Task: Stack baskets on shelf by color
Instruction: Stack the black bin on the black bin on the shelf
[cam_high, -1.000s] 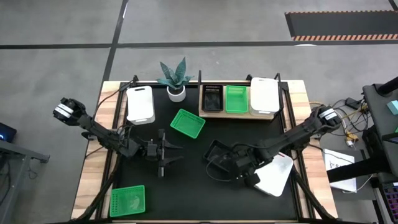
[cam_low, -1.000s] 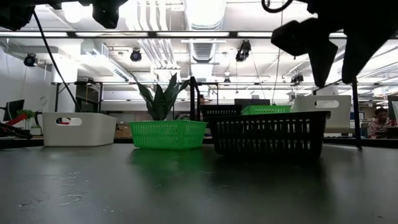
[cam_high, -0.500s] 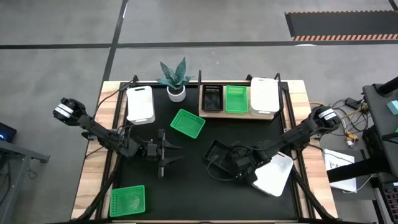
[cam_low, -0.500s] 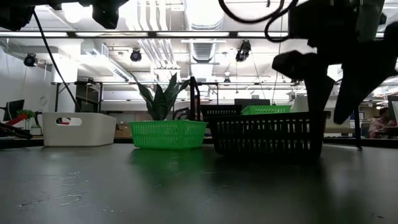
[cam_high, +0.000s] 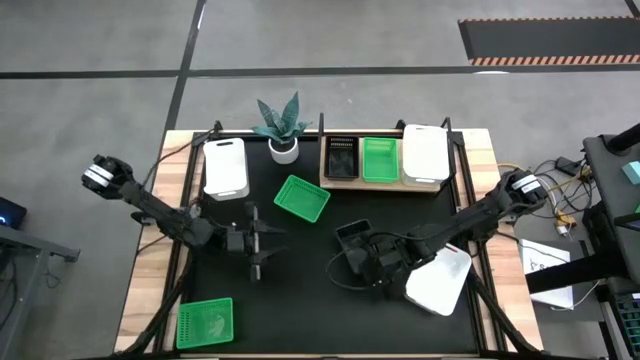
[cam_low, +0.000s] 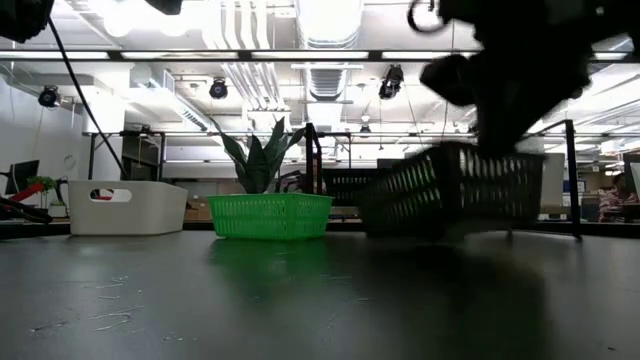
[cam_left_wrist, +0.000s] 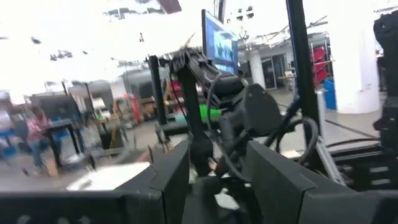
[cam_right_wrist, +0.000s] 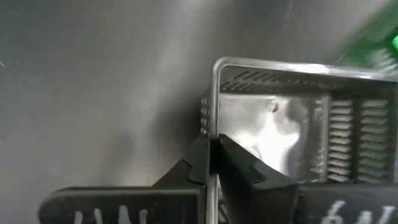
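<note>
My right gripper (cam_high: 362, 252) is shut on a black basket (cam_high: 352, 236) at mid-table, which shows tilted and blurred in the low view (cam_low: 450, 190). My left gripper (cam_high: 257, 243) hovers open left of centre, holding nothing. The shelf (cam_high: 385, 181) at the far edge carries a black basket (cam_high: 341, 158), a green basket (cam_high: 379, 158) and a white basket (cam_high: 425, 153) side by side. Resting on their bases on the table are a green basket (cam_high: 301, 197), a white one (cam_high: 225, 165), another green one (cam_high: 205, 322) and another white one (cam_high: 438, 282). My right gripper pinches one side wall of the black basket at its rim (cam_right_wrist: 214, 121), close to a corner, with one finger (cam_right_wrist: 200, 158) outside and the other (cam_right_wrist: 242, 165) inside. The fingers come from above. The basket sits tilted; whether its low end touches the table, I cannot tell.
A potted plant (cam_high: 281, 125) stands at the far edge between the white basket and the shelf. The shelf's black metal posts (cam_high: 458, 170) rise beside it. Bare black tabletop (cam_high: 300, 300) lies near the front edge, between the near green and near white baskets.
My right gripper has come down over the black basket's wall and shut on it. The basket, which stood flat on the table, has tipped up at the gripped side and shifted a little toward the far edge.
</note>
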